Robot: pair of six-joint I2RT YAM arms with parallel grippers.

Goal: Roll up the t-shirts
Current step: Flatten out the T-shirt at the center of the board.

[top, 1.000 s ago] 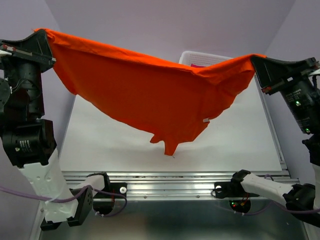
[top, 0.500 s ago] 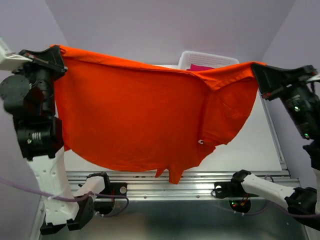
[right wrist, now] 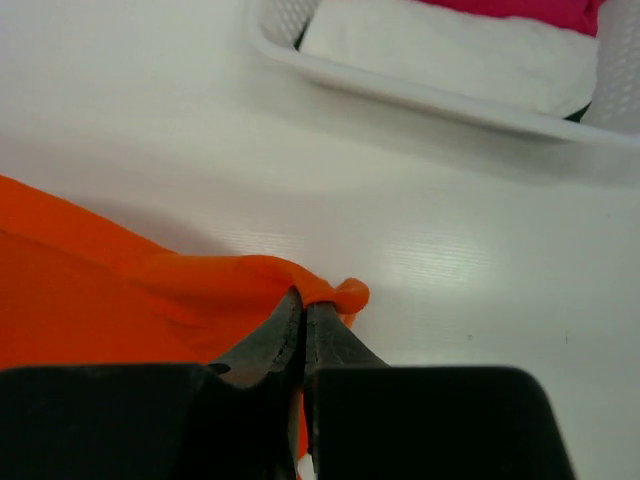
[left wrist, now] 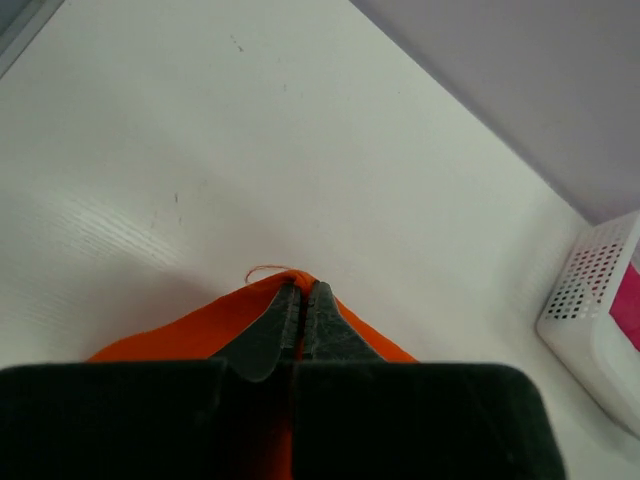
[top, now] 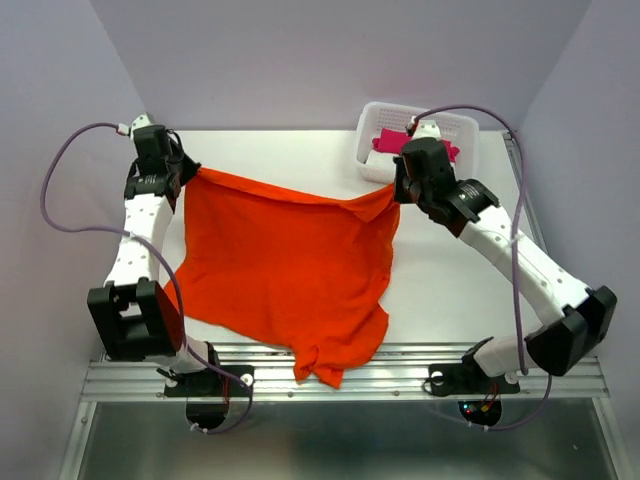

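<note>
The left fingers [left wrist: 297, 295] are shut tight. They pinch one corner of the orange-red t-shirt [top: 285, 270], and a bit of cloth pokes out past their tips. The right fingers [right wrist: 298, 305] are shut tight too. They pinch another corner, and a small fold of cloth curls around their tips. Both pairs of fingers are well above the white tabletop [top: 290, 150]. They do not touch it.

The t-shirt hangs spread out between the two arms. Its far edge runs from the left fingers to the right fingers and dips a little in the middle. Its near end is bunched up and hangs over the front edge of the tabletop onto the metal rail [top: 420, 355].

Only the top view shows the whole t-shirt and both arms. Each wrist view shows just the pinched corner.

The left wrist view shows a thin loose thread [left wrist: 262, 270] at the tip of its corner. It also shows the side of the white basket [left wrist: 590, 290], full of little holes, well apart on the right.

The right wrist view looks into the basket, which sits near, just past the right fingers. Inside lie a folded white cloth [right wrist: 440, 50] and a pink cloth [right wrist: 520, 12]. From above, the pink cloth shows, and the right arm hides part of the basket.
</note>
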